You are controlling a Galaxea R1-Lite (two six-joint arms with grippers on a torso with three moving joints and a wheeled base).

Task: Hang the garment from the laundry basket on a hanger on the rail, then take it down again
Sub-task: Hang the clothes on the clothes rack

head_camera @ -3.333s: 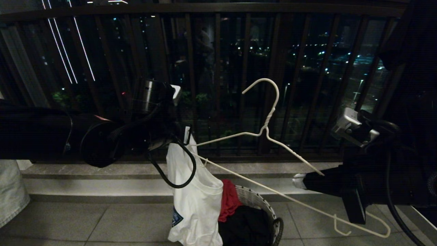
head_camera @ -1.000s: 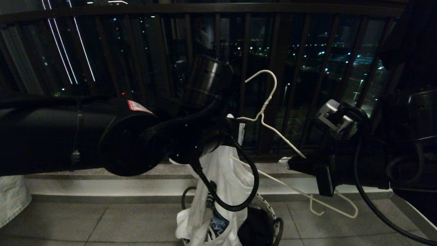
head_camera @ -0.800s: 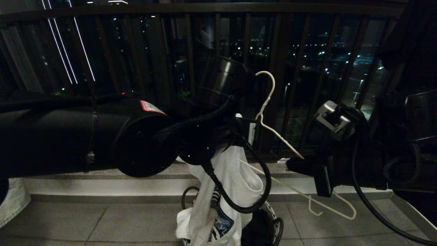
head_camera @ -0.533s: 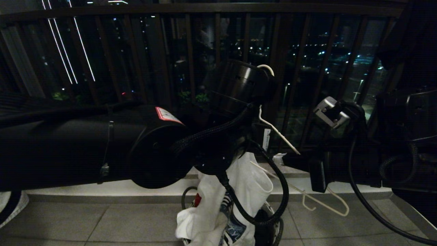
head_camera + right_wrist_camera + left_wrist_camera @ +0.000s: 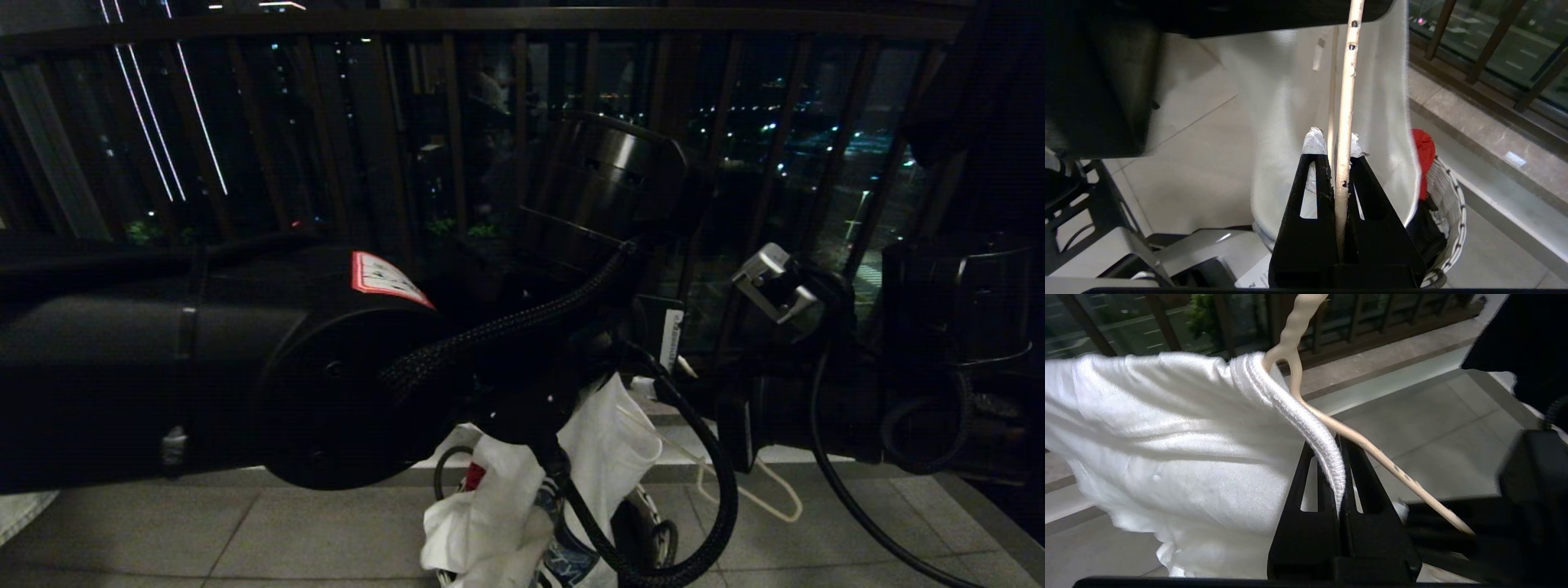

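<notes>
The white garment point(image 5: 1167, 457) hangs from my left gripper point(image 5: 1331, 443), which is shut on its ribbed collar. The thin pale wire hanger point(image 5: 1372, 451) passes through that collar opening, right beside the jaws. My right gripper point(image 5: 1337, 157) is shut on one wire of the hanger point(image 5: 1347, 102), with the garment point(image 5: 1286, 94) draped just beyond its tips. In the head view my left arm covers the hanger's hook; only its low end point(image 5: 771, 498) and the hanging garment point(image 5: 506, 514) show. The laundry basket point(image 5: 1453, 204) stands on the floor below. No clothes rail is in view.
A red cloth point(image 5: 1423, 151) and a black garment point(image 5: 1429, 237) lie in the basket. The dark barred balcony railing point(image 5: 245, 122) and a stone step point(image 5: 824, 453) run across behind. Grey floor tiles point(image 5: 286, 539) lie in front; my base frame point(image 5: 1094, 228) is close.
My left arm has swung to the right with the garment's collar, sliding it along the hanger towards the right gripper. The hanger's hook is now hidden behind the left arm.
</notes>
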